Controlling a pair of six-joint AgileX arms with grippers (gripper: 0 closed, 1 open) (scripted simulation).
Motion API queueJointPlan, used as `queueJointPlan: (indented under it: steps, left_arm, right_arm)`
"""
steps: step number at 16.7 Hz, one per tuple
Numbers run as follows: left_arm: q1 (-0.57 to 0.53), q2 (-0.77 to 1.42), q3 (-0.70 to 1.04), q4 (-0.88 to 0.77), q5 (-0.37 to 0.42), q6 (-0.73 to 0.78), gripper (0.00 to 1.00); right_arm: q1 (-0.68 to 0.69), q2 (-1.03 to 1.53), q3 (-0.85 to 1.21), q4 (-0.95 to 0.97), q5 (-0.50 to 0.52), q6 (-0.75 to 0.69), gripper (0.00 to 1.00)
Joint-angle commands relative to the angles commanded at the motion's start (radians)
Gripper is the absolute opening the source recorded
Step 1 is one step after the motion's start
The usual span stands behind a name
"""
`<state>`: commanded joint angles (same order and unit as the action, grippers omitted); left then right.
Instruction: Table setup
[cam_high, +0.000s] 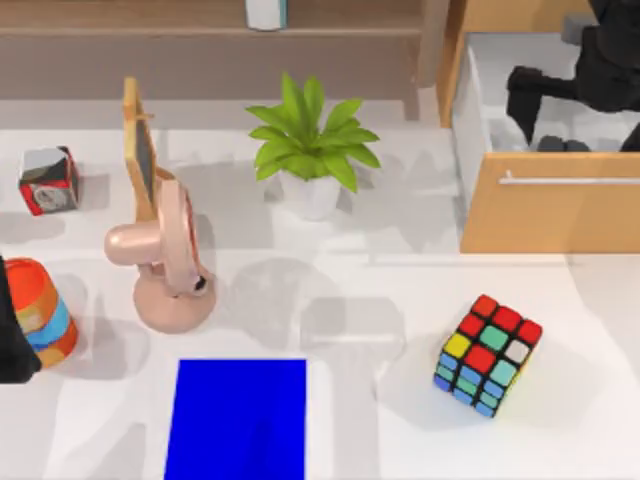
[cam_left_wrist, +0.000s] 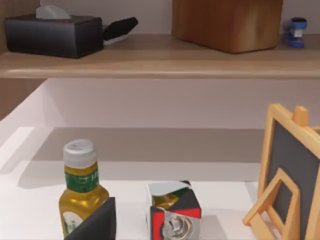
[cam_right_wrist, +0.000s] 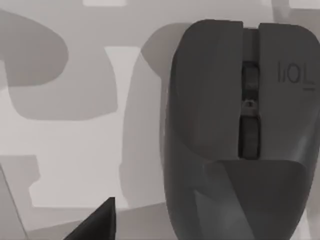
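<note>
A dark grey mouse (cam_right_wrist: 235, 135) lies on the white floor of the open wooden drawer (cam_high: 540, 215) at the table's back right. In the top view it shows as a dark shape (cam_high: 563, 145) behind the drawer front. My right gripper (cam_high: 540, 110) hangs open inside the drawer, close above the mouse. One of its fingertips (cam_right_wrist: 100, 222) is beside the mouse and apart from it. A blue mat (cam_high: 238, 418) lies flat at the front middle. My left arm (cam_high: 12, 330) is parked at the table's left edge, and its fingertip (cam_left_wrist: 97, 225) holds nothing.
A Rubik's cube (cam_high: 487, 354) sits right of the mat. A pink fan (cam_high: 168, 265), a small easel blackboard (cam_high: 140, 150) and a potted plant (cam_high: 310, 150) stand behind it. A striped can (cam_high: 42, 310), a small cube (cam_high: 48, 180) and a yellow bottle (cam_left_wrist: 81, 195) are at the left.
</note>
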<state>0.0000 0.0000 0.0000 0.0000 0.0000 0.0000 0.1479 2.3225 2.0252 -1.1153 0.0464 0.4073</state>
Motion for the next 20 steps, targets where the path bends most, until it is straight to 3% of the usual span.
queueJointPlan:
  steps: [5, 20]
  left_arm:
    - [0.000, 0.000, 0.000, 0.000, 0.000, 0.000, 1.00]
    - [0.000, 0.000, 0.000, 0.000, 0.000, 0.000, 1.00]
  right_arm:
    - [-0.002, 0.111, 0.119, -0.071, 0.001, 0.037, 1.00]
    - [-0.004, 0.106, 0.076, -0.031, 0.000, 0.034, 1.00]
